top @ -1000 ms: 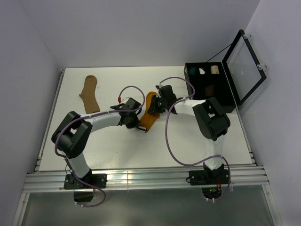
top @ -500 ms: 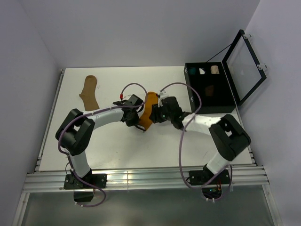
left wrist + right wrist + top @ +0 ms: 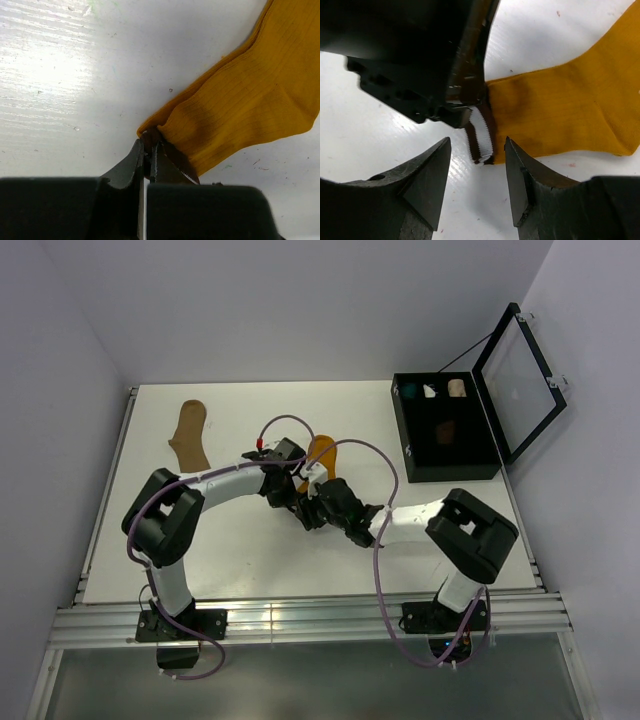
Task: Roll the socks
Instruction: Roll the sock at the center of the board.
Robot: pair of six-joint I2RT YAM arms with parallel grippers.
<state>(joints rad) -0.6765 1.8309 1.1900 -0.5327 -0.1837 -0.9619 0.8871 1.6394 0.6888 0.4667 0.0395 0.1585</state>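
1. Where your two arms meet, near the middle of the white surface (image 3: 250,550), the mustard sock (image 3: 321,451) lies flat. Both tools are at its cuff end.
2. Your left tool (image 3: 148,150) is squeezed tight on the edge of the sock by the cuff. The cloth bunches up a little where the fingers pinch it.
3. Your right tool (image 3: 477,145) is half open and has hold of nothing. The striped cuff (image 3: 481,134), brown and white, sits in the gap between its two fingers, just beside the tip of the left tool.
4. The rest of the sock runs away from both tools, up and to the right in both wrist views.
5. The top view shows things the wrist views do not. The tan sock (image 3: 189,438) lies flat at the far left of the surface, well apart from the tools. The dark brown sock (image 3: 446,430) sits in a compartment of the black box (image 3: 400,440) at the far right, and the box's lid (image 3: 520,365) stands open.
6. In the top view your arms hide the cuff and both tool tips, and only the far end of the mustard sock peeks out. Only the right wrist view shows the stripes. The left wrist view shows plain mustard cloth.
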